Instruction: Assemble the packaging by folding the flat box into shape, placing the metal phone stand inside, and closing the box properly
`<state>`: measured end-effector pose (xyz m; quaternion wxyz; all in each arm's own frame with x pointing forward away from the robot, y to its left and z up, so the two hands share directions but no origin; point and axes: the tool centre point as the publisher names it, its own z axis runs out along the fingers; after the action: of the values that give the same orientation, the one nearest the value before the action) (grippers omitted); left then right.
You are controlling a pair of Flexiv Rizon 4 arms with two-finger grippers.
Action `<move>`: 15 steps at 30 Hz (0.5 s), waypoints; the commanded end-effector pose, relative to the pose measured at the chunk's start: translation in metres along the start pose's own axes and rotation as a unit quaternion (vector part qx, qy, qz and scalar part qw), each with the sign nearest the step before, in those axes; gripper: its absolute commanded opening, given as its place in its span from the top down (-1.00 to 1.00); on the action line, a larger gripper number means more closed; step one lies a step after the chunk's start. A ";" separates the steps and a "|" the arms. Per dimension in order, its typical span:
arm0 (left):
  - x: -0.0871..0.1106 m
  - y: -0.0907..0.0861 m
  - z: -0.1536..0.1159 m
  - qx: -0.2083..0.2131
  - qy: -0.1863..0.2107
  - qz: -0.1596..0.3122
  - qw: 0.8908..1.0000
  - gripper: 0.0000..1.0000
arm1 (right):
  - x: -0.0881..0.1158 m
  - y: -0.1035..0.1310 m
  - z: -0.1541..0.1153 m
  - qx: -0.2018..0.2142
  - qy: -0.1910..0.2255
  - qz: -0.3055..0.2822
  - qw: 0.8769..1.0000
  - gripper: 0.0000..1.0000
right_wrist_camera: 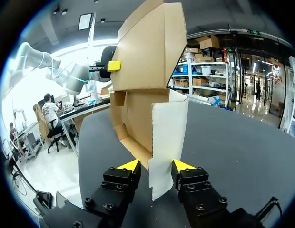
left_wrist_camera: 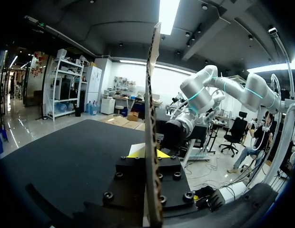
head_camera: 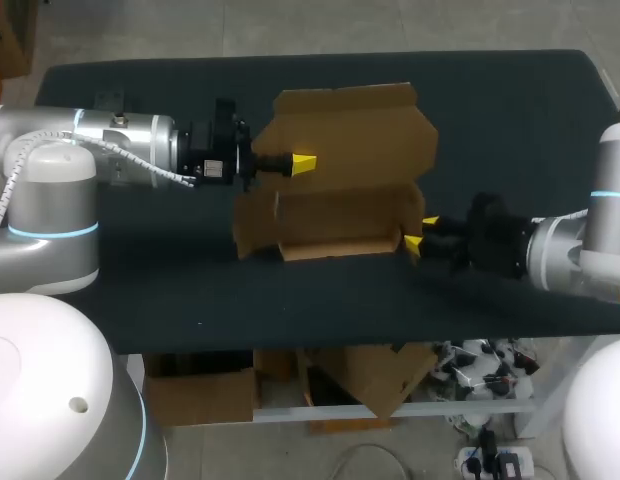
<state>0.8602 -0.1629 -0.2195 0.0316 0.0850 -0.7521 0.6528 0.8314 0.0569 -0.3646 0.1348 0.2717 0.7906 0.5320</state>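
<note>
**Box half-formed, held from two sides**

The cardboard box (head_camera: 340, 190) lies in the middle of the dark table (head_camera: 510, 120), opened but not yet closed. Its box base (head_camera: 335, 222) has low walls already raised, and the lid panel (head_camera: 345, 125) stands up behind it. I judge that the two arms share the work. One holds the tall panel steady so the box does not slide or fall flat. The other comes to the end of the base to fold a flap inward.

The left gripper (head_camera: 302, 163) is at the left part of the lid panel. In the left wrist view the cardboard runs edge-on between the two yellow tips, which are pressed against it from both sides, so it pinches the panel.

The right gripper (head_camera: 420, 232) is at the right end of the base. In the right wrist view its fingers (right_wrist_camera: 130, 165) are spread, and the pale side flap (right_wrist_camera: 167, 137) hangs down between them. The flap seems to touch one finger only, with a small gap to the other, so nothing is gripped there.

The metal phone stand is not visible in any view, so by my judgement the folding step is not finished.
</note>
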 end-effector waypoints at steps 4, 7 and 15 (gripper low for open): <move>0.000 0.003 0.002 0.000 0.001 0.000 1.000 1.00 | 0.008 0.003 0.007 -0.002 0.003 -0.006 1.000 0.04; 0.000 0.003 0.002 0.000 0.001 0.000 1.000 1.00 | 0.011 0.005 0.010 -0.002 0.006 -0.010 1.000 0.04; 0.000 0.003 0.002 0.000 0.001 0.000 1.000 1.00 | 0.021 0.010 0.015 -0.003 0.011 -0.016 1.000 0.01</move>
<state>0.8603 -0.1629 -0.2196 0.0316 0.0850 -0.7521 0.6528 0.8258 0.0782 -0.3595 0.1315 0.2506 0.7945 0.5372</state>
